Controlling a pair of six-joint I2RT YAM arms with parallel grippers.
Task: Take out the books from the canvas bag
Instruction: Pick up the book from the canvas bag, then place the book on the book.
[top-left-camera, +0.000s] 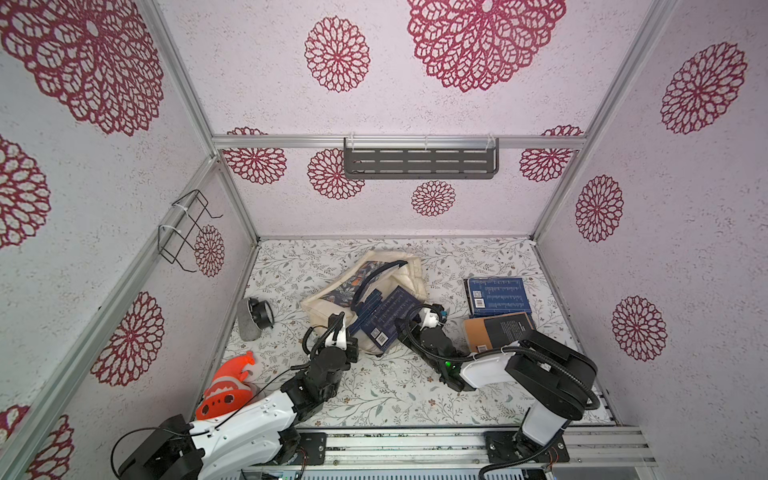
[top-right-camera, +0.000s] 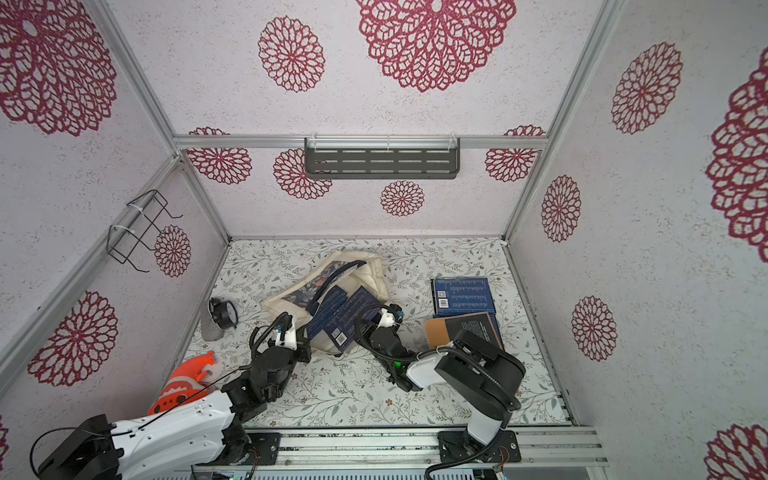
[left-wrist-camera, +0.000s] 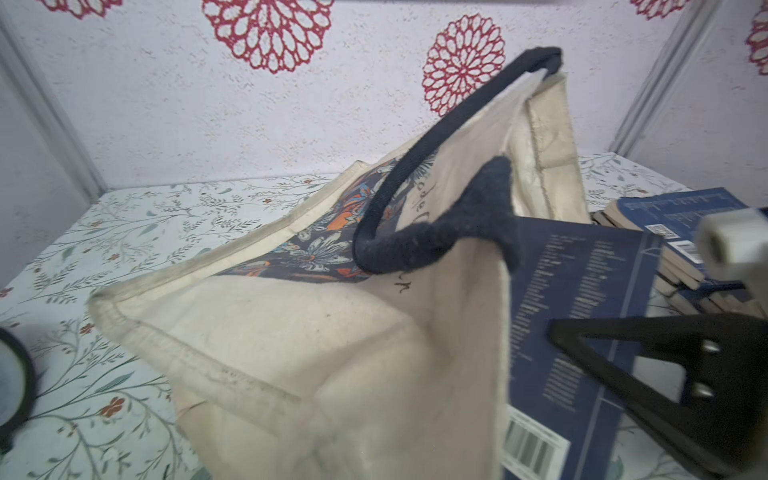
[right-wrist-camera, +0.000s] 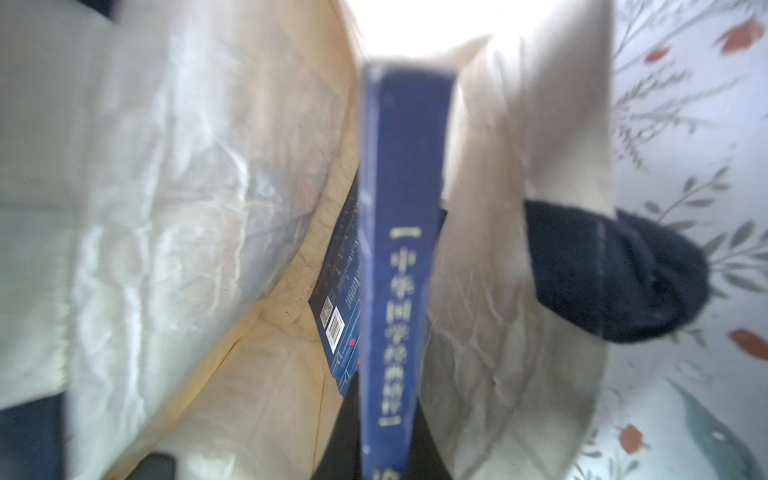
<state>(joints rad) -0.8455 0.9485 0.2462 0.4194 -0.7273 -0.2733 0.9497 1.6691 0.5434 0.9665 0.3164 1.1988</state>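
Cream canvas bag (top-left-camera: 409, 274) pinched by left gripper (top-left-camera: 341, 322), right gripper (top-left-camera: 402, 320) clamping blue book (right-wrist-camera: 399, 249), navy handle (right-wrist-camera: 602, 270) alongside

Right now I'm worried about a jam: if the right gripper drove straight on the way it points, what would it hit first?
The blue book that the right gripper clamps goes first; pushed on, it would likely meet the inner lining of the canvas bag. Depth is unclear.

A grey slotted shelf (top-left-camera: 419, 160) hangs on the back wall and a black wire rack (top-left-camera: 185, 230) on the left wall. At the floral surface's (top-left-camera: 374, 395) left edge sit a grey-and-black gadget (top-left-camera: 253, 318) and an orange toy (top-left-camera: 226, 388).
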